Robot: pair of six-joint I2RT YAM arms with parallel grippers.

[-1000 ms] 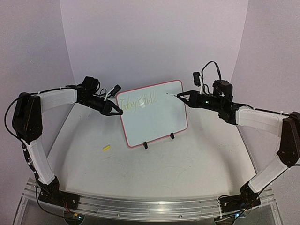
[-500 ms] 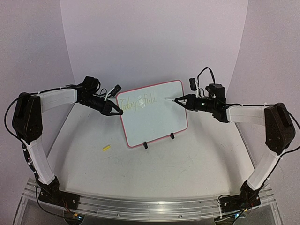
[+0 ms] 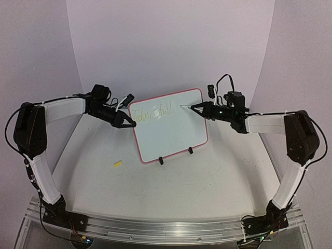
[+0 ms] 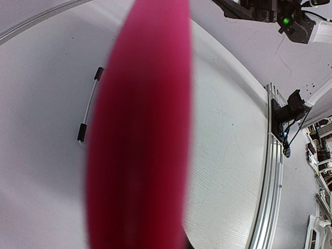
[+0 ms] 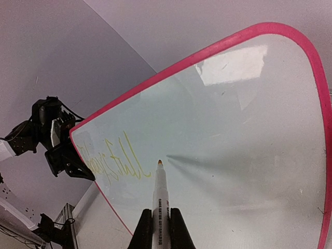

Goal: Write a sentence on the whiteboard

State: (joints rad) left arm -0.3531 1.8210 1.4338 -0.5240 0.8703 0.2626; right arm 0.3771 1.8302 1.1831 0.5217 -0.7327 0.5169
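White table point(image 3: 181, 192) w/ a curved pale backdrop point(image 3: 171, 41) behind it; an alu rail point(image 3: 166, 225) runs along the near edge, where both arm bases sit. We see the board point(image 3: 171, 137) approx mid-table. It stands on its long edge on two black feet point(image 3: 161, 161) and leans back, face toward the arms.

L gripper point(image 3: 130, 123) is at the board's left edge, approx mid-height, and looks clenched on it, w/ one finger over the front. In the R wrist view the same gripper point(image 5: 82, 171) pinches that edge from outside. The L wrist view is nearly filled by a blurred red band, the board's frame point(image 4: 140, 135), v. close to the lens. We don't see that gripper's own fingers there.

R gripper point(image 3: 201, 109) comes in from the right near the top of the board, fingers closed tight round a marker point(image 3: 188, 107). From its own wrist, the gripper point(image 5: 161, 212) clamps the marker's white barrel point(image 5: 160, 194), tip aimed at the board point(image 5: 238, 129). We can't tell if the tip touches or sits just off the surface.

Sentence point(image 3: 150, 113) is faint yellow-green cursive across the board's upper left: "Today", a glare-blurred bit, then "full". In the R wrist view the tip is just right of the sentence point(image 5: 119, 163). One small yellow bit point(image 3: 118, 163) lies on the table left of the board, apart from it.
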